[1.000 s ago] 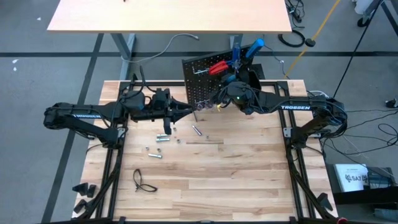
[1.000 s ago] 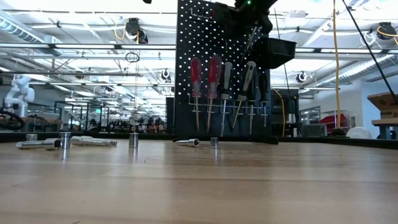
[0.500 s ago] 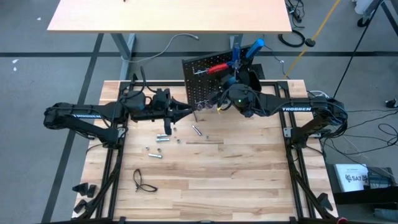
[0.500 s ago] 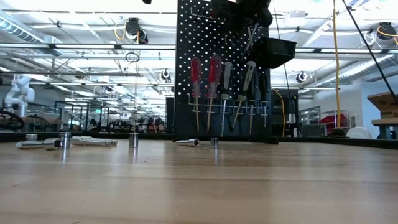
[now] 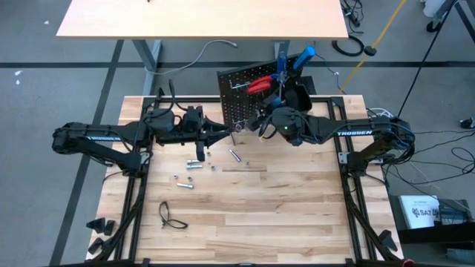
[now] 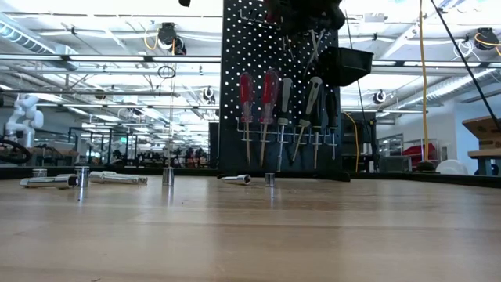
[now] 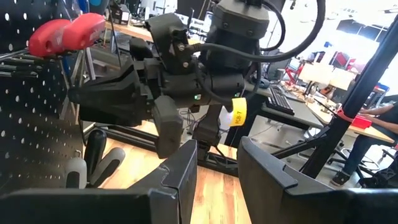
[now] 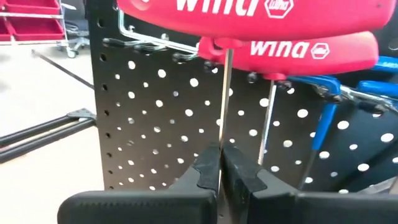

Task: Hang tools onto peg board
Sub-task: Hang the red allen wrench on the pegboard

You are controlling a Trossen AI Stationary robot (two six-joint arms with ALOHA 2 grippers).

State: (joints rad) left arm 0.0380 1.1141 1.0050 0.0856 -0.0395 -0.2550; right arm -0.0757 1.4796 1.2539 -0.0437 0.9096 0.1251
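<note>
The black peg board (image 5: 239, 100) stands upright at the table's back edge, with screwdrivers (image 6: 270, 94) hanging on its silver rail and a black bin (image 6: 344, 66) at its right. My right gripper (image 8: 221, 169) is up against the board's upper front, shut on the thin silver shaft of a red T-handle key (image 8: 249, 9). A second red T-handle key (image 8: 314, 50) and blue T-handle keys (image 8: 339, 93) hang just beyond it. My left gripper (image 7: 217, 171) hovers open beside the board's left edge with nothing between its fingers.
Several silver bits and sockets (image 5: 194, 165) lie on the tabletop in front of the board, seen also as a socket (image 6: 168, 176) in the low view. A black looped cable (image 5: 169, 215) lies at the front left. The right arm (image 5: 356, 132) reaches in from the right.
My right gripper has shifted slightly along the board's front, carrying the red T-handle key with it. The left arm has stayed still.
</note>
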